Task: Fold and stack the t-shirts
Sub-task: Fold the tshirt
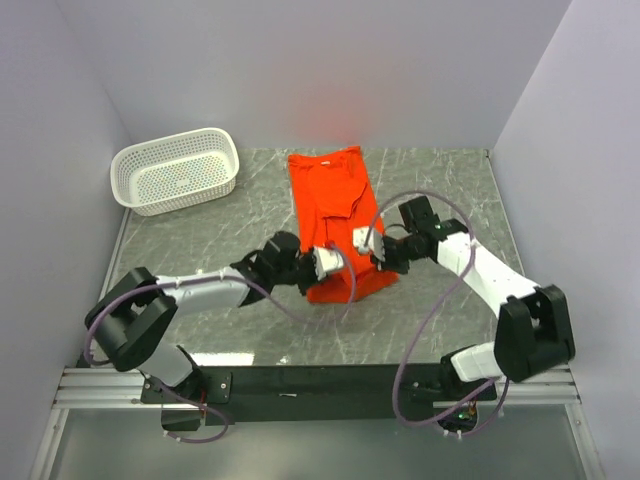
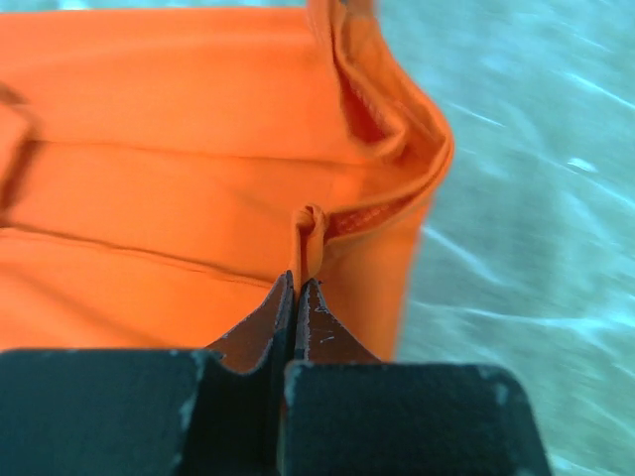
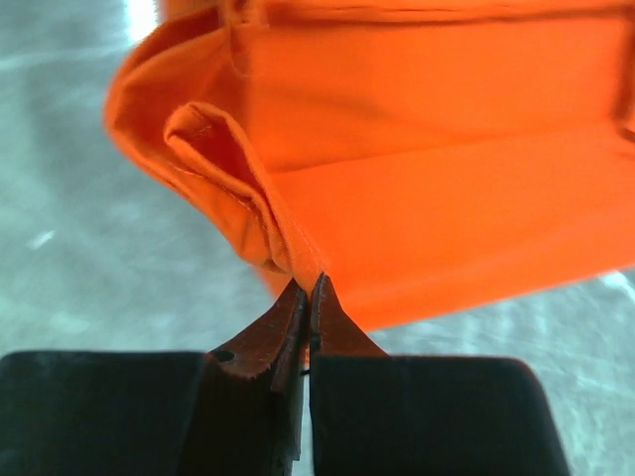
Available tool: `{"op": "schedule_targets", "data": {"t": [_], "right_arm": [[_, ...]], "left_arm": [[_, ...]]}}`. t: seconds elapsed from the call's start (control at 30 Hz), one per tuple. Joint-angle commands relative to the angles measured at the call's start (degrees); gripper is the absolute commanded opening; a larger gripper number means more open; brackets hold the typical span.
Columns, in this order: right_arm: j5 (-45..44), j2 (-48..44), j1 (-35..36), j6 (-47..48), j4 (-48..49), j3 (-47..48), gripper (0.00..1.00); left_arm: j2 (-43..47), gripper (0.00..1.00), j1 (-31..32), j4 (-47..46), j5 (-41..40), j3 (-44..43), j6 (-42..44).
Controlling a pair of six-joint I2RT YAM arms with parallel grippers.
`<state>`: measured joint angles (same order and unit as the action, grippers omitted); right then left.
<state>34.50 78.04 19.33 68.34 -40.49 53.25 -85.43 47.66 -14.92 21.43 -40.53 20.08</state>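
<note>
An orange-red t-shirt [image 1: 330,200] lies folded lengthwise on the grey marble table, its near end lifted and doubled over. My left gripper [image 1: 330,263] is shut on the near left edge of the t-shirt; in the left wrist view [image 2: 298,283] a pinch of cloth [image 2: 312,233] sticks up from the closed jaws. My right gripper [image 1: 366,243] is shut on the near right edge; in the right wrist view [image 3: 310,288] the closed jaws pinch a folded hem [image 3: 288,233]. The two grippers are close together over the shirt's near end.
A white perforated plastic basket [image 1: 176,170] stands at the back left of the table. White walls close in the back and both sides. The arm bases sit on a black rail [image 1: 320,385] at the near edge.
</note>
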Motion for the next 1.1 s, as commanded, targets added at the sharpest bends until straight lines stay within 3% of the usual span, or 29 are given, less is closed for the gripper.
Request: {"op": "schedule_targets", "data": {"t": [0.0,0.17,0.4,0.73,1.07], "right_arm": [[-4.0,5.5,-1.0,-13.4,7.6,6.1,0.0],[-9.4,16.4,-1.9,-23.6,12.6,16.6,0.0],[-14.4,27.6,-3.3,-29.2,13.7,28.8,0.0],[-15.8,36.5,-3.3,-31.4,13.6,39.2,0.0],[-16.0,38.9,-3.2,-32.6,13.5,42.3,0.0]], "left_arm": [[-3.4,0.0,-5.9,0.4,7.2,-7.2,2.2],[-12.5,0.01,-11.9,3.8,9.2,-17.4,3.7],[-23.3,0.0,-17.8,7.9,9.0,-31.5,3.8],[-28.2,0.0,-20.2,9.8,8.3,-37.1,3.7],[-28.7,0.01,-20.9,9.3,7.0,-37.5,2.6]]}}
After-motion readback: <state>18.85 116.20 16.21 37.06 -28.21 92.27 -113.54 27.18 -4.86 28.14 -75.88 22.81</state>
